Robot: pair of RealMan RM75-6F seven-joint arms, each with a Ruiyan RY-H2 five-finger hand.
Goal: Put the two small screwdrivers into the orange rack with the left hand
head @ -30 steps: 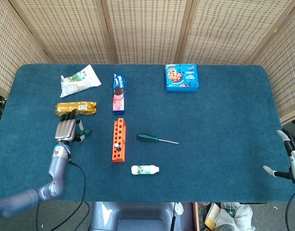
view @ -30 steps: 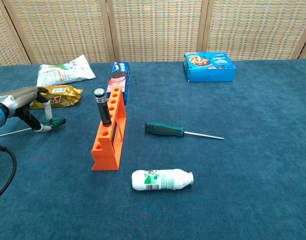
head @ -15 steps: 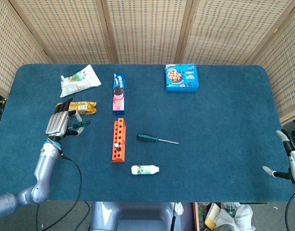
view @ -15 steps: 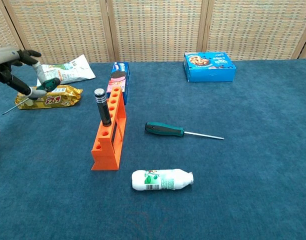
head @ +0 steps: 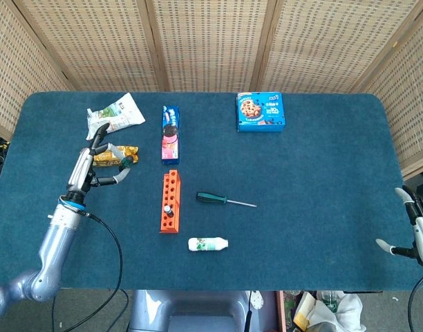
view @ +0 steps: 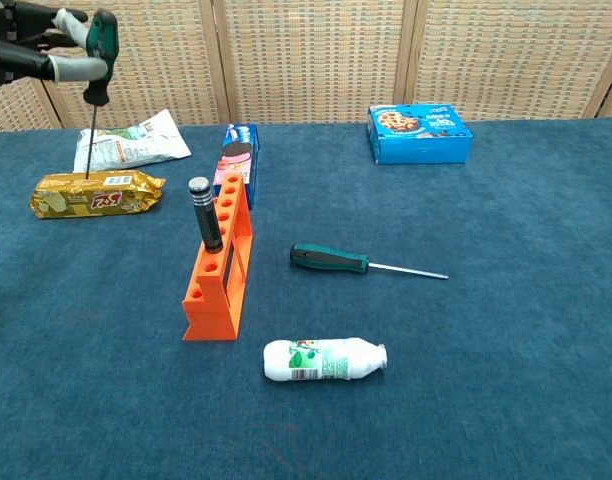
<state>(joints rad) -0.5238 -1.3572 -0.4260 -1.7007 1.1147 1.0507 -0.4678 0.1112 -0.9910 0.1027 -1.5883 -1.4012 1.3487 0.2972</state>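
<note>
The left hand (view: 31, 52) pinches a small green-handled screwdriver (view: 99, 40) by its handle, raised well above the table (head: 322, 166); in the chest view the tool hangs close to upright, handle at the top and thin shaft pointing down toward the gold snack bar (view: 94, 192), its tip clear of the wrapper. In the head view the same hand (head: 94, 166) sits over the table's left part, near the bar and the white pouch (head: 113, 115). The second screwdriver (head: 224, 200) lies flat on the cloth just right of the rack (head: 169, 201), long axis across the table, handle toward the rack and tip pointing right. The orange rack stands with its row of holes running front to back; a black-handled tool (view: 203, 212) stands upright in a hole near the front, the holes behind it showing open. A white bottle (head: 208, 243) lies on its side in front of the rack, and the Oreo pack (head: 170, 133) lies behind it. The blue cookie box (head: 260, 112) sits near the far edge. Bare cloth spreads between hand and rack. The right hand (head: 420, 232) rests at the table's right edge, fingers loosely apart, holding nothing.
</note>
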